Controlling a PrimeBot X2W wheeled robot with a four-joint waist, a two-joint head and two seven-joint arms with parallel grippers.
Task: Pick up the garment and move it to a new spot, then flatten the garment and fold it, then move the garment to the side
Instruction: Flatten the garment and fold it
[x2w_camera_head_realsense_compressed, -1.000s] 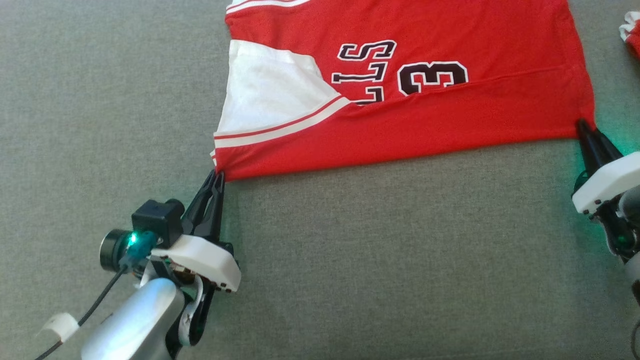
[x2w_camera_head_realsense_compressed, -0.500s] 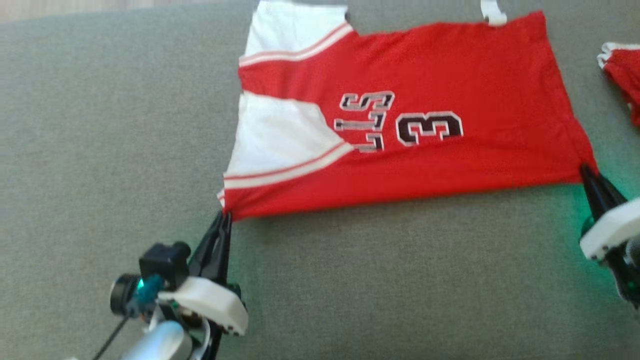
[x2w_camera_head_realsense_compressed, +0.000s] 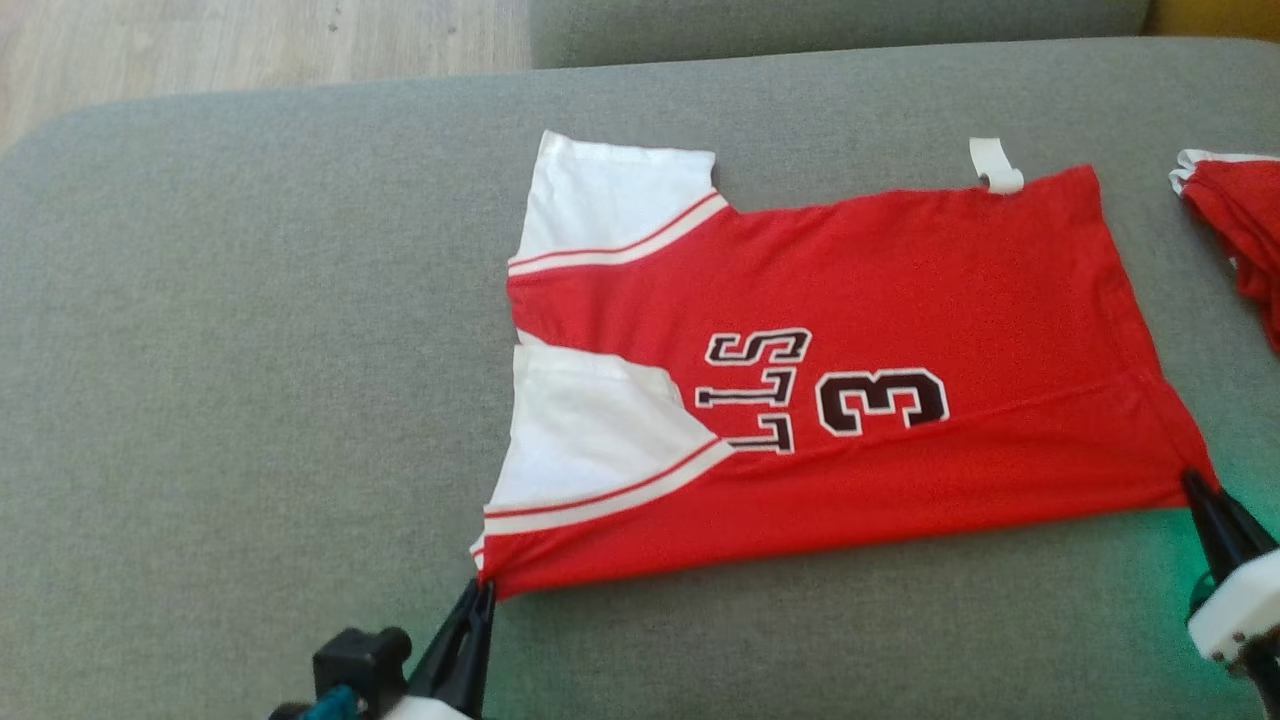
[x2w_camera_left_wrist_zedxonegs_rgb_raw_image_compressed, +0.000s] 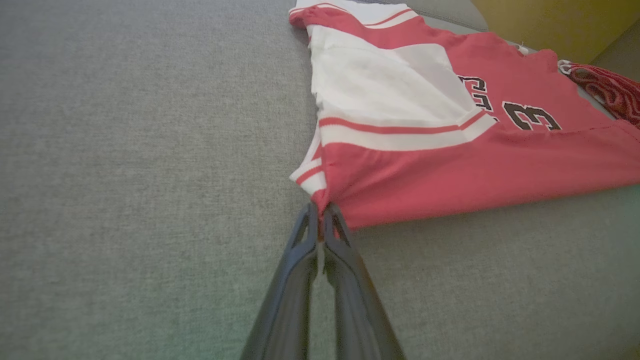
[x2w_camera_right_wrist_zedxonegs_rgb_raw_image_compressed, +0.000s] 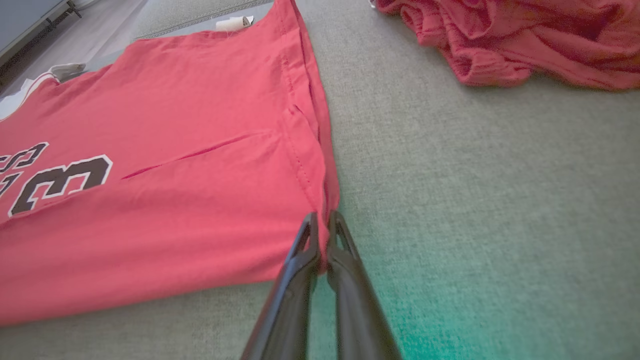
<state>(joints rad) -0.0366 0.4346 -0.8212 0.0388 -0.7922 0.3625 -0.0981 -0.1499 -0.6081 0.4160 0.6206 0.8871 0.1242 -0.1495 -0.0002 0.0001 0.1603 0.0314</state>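
A red jersey (x2w_camera_head_realsense_compressed: 900, 300) with white sleeves, black lettering and a "3" lies spread flat on the grey cushion (x2w_camera_head_realsense_compressed: 250, 350), its near long edge folded over. My left gripper (x2w_camera_head_realsense_compressed: 482, 590) is shut on the jersey's near left corner (x2w_camera_left_wrist_zedxonegs_rgb_raw_image_compressed: 330, 200), fingers pinched together in the left wrist view (x2w_camera_left_wrist_zedxonegs_rgb_raw_image_compressed: 320, 215). My right gripper (x2w_camera_head_realsense_compressed: 1192, 482) is shut on the near right corner, its tips (x2w_camera_right_wrist_zedxonegs_rgb_raw_image_compressed: 322, 222) clamped on the hem of the jersey (x2w_camera_right_wrist_zedxonegs_rgb_raw_image_compressed: 175, 200). A white tag (x2w_camera_head_realsense_compressed: 995, 165) sticks out at the far edge.
A second crumpled red garment (x2w_camera_head_realsense_compressed: 1235, 220) lies at the right of the cushion, also in the right wrist view (x2w_camera_right_wrist_zedxonegs_rgb_raw_image_compressed: 510, 40). Wooden floor (x2w_camera_head_realsense_compressed: 250, 45) shows beyond the cushion's rounded far left corner. A seat back (x2w_camera_head_realsense_compressed: 830, 18) runs along the far side.
The whole head view has shifted so the jersey sits lower in the picture; the camera moved. Both grippers keep their hold on the near corners and the jersey stays stretched between them.
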